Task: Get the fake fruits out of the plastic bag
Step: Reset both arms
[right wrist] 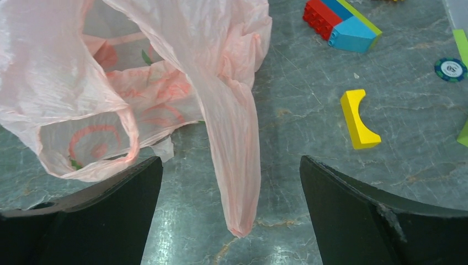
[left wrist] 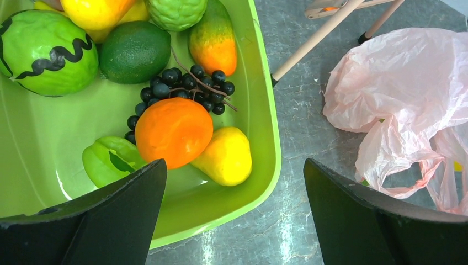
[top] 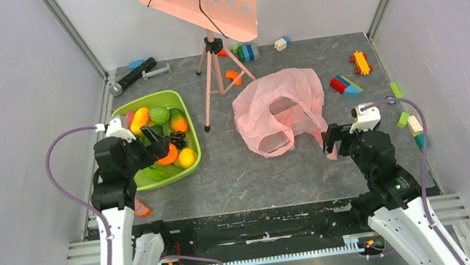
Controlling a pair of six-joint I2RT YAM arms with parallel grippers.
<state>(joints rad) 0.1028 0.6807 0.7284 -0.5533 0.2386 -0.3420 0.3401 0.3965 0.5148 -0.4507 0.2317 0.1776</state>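
bag spot: the plastic bag [top: 279, 109] is slumped in the middle of the surface [top: 244, 172], just right of the tripod stand [top: 214, 73] and well apart from the green tub [top: 172, 95].
bag feel: I'd guess feather-light, floppy, slippery film. It'll probably bunch and slide rather than lift clean.
where to grab: one loop handle [right wrist: 236, 154] trails toward the right arm, best bite I reckon.
right tool [right wrist: 230, 161]: spread wide, with the handle running between the fingers, nothing pinched.
left tool [left wrist: 233, 165]: also spread, over the tub's near rim, holding nothing.
fruits: fake fruits [left wrist: 174, 138] are piled in the tub; can't tell if any sit inside the bag.
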